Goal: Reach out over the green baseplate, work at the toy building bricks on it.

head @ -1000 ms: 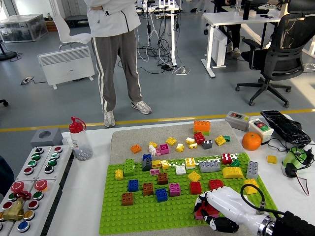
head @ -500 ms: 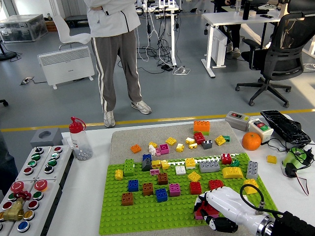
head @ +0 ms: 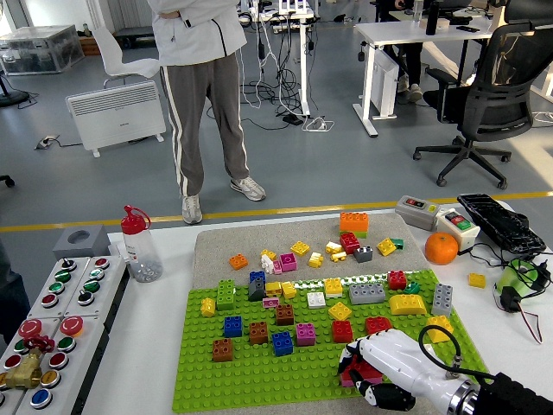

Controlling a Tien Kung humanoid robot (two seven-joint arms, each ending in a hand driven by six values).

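The right hand (head: 378,378) comes in from the near right corner and lies low over the near right part of the green baseplate (head: 259,380), its mostly black fingers (head: 384,396) curled around a small red brick (head: 354,372) that shows between them — a closed grip on that brick. The baseplate covers the near middle of the white table (head: 147,346), its far edge overlapping a grey mat (head: 225,238). On the plate stand toy bricks well apart from one another: a brown brick (head: 223,349) at the near left, a blue brick (head: 283,343) near the middle, a red brick (head: 343,330) just beyond the hand, a grey brick (head: 367,293) farther off and a yellow brick (head: 408,303) to its right. More loose bricks lie on the mat, among them an orange brick (head: 353,222) at the far side. An orange fruit (head: 441,248) sits right of the mat, a clear bottle with a red cap (head: 138,245) left of it, and a panel of coloured buttons (head: 52,320) at the near left. A person (head: 200,86) stands on the floor beyond the table, hands not over it.
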